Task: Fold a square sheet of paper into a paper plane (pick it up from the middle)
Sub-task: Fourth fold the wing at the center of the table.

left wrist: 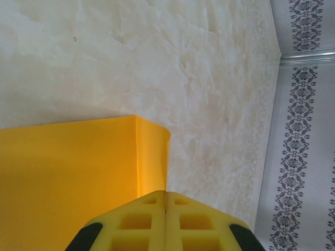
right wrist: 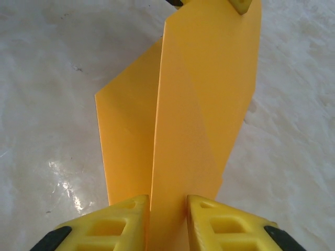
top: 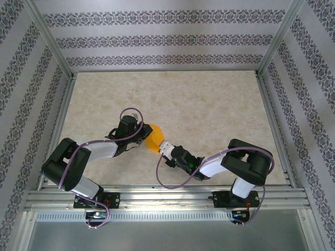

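Mid-tabletop point(top: 209, 99), square sheet of paper point(top: 153, 137) spans between both arms. Left wrist view: left claw point(left wrist: 166, 201) pressed together, pinching its folded edge. Right wrist view: right claw point(right wrist: 167, 206) slightly spread, creased sheet passing between fingers.

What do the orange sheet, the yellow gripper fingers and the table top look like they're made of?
Orange sheet: thin matte paper, holding sharp creases. Fingers: yellow plastic, apparently moulded, with recessed pockets; black parts at the outer sides, perhaps rubber. Table top: smooth marble-patterned surface with slight glare, likely laminate or vinyl.
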Robot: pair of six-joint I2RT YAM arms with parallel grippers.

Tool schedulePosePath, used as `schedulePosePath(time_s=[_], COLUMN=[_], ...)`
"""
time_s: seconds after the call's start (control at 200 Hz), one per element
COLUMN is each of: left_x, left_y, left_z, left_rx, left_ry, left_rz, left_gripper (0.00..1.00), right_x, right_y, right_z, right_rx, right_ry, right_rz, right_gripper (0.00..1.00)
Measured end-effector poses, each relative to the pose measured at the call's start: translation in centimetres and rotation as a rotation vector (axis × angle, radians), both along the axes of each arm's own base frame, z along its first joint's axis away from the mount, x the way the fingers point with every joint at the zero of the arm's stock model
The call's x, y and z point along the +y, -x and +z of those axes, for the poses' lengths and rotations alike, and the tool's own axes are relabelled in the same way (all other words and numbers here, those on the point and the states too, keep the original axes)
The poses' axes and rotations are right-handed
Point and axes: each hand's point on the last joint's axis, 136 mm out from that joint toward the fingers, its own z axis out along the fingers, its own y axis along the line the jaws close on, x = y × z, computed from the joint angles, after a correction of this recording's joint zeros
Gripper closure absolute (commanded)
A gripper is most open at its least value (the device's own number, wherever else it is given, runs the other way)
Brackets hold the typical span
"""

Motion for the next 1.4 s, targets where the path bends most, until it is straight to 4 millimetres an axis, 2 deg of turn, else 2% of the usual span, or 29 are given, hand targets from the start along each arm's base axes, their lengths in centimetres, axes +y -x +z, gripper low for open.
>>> schedulePosePath(time_s=[0.38,0.605,1.404], left_x=[0.0,0.04,0.6], left_y=[-0.01,0.05,0.18], left_z=[0.06,0.02,-0.39], left_rx=[-0.001,0.002,0.021], left_ry=[0.0,-0.001,-0.023], left_rz=[0.0,0.001,0.026], left_gripper=[1.0,1.0,1.0], right_x=[-0.02,-0.2,-0.05], right_y=[-0.54,-0.48,-0.25], right_z=[0.48,0.01,0.4], right_rx=[-0.008,0.008,0.057], right_ry=[-0.043,-0.049,-0.125], right_rz=[-0.021,-0.028,-0.04], right_gripper=[0.84,0.88,0.83])
